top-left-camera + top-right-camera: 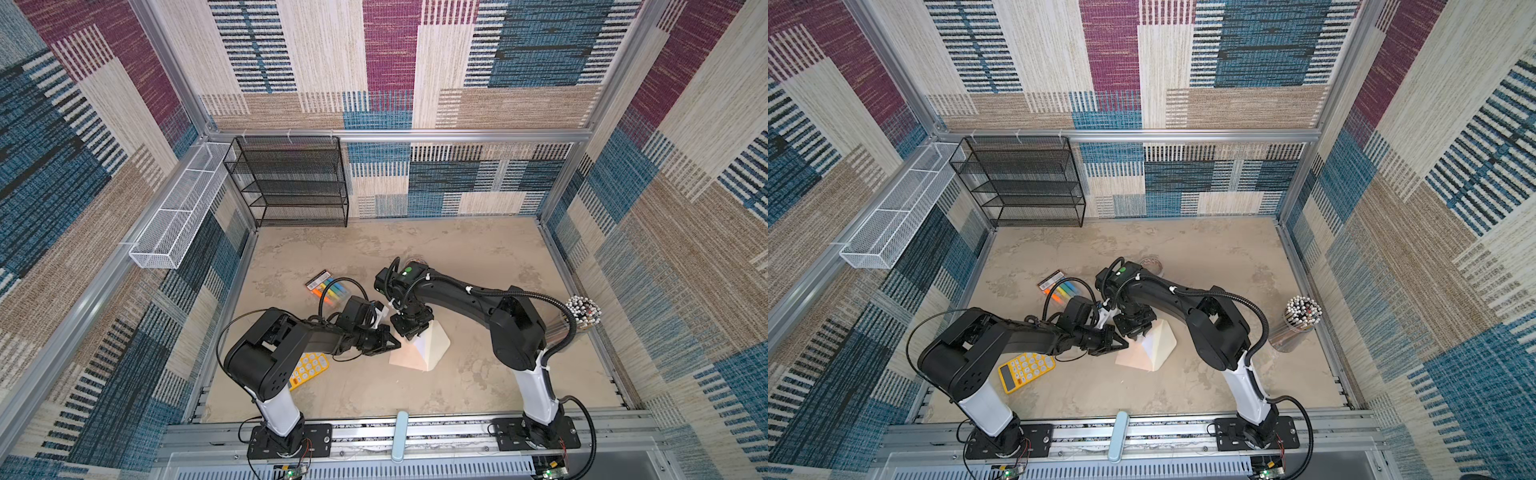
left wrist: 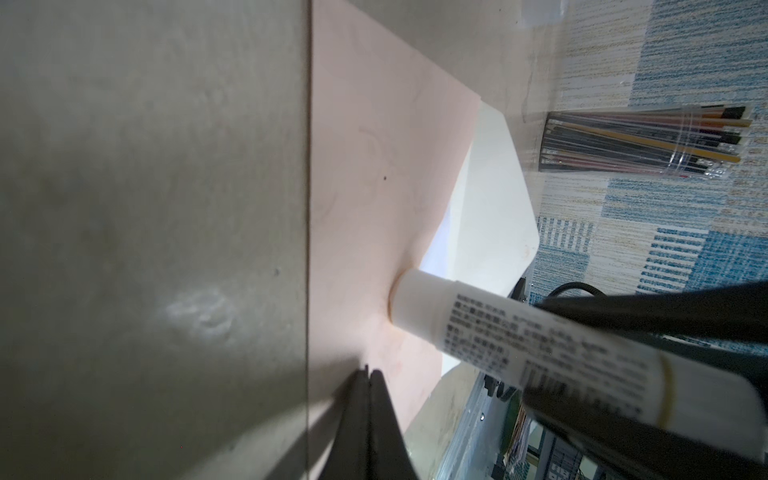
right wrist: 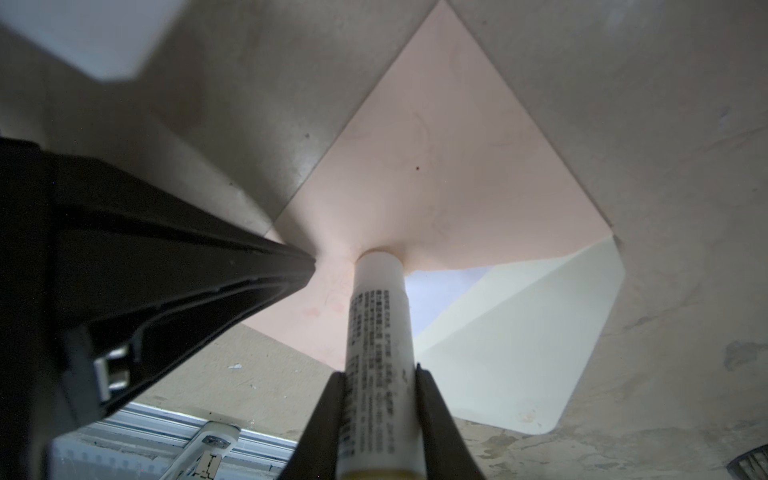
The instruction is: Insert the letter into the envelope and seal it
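Observation:
The peach envelope (image 1: pixel 405 359) (image 1: pixel 1131 358) lies flat mid-table with its cream flap (image 3: pixel 519 332) (image 2: pixel 494 199) folded open. A white sliver of the letter (image 3: pixel 436 291) (image 2: pixel 446 241) shows inside the mouth. My right gripper (image 3: pixel 380 370) (image 1: pixel 409 332) is shut on a white glue stick (image 3: pixel 380 324) (image 2: pixel 519 332). The stick's tip presses on the peach face right at the mouth's edge. My left gripper (image 2: pixel 368 372) (image 1: pixel 397 344) is shut, and its tips rest on the envelope's near corner beside the stick.
A yellow calculator (image 1: pixel 1025 370) lies under the left arm. A pack of highlighters (image 1: pixel 328 286) sits behind it. A clear cup of pencils (image 1: pixel 582 311) stands at the right edge. A black mesh shelf (image 1: pixel 291 183) and a white mesh basket (image 1: pixel 178 212) line the back left.

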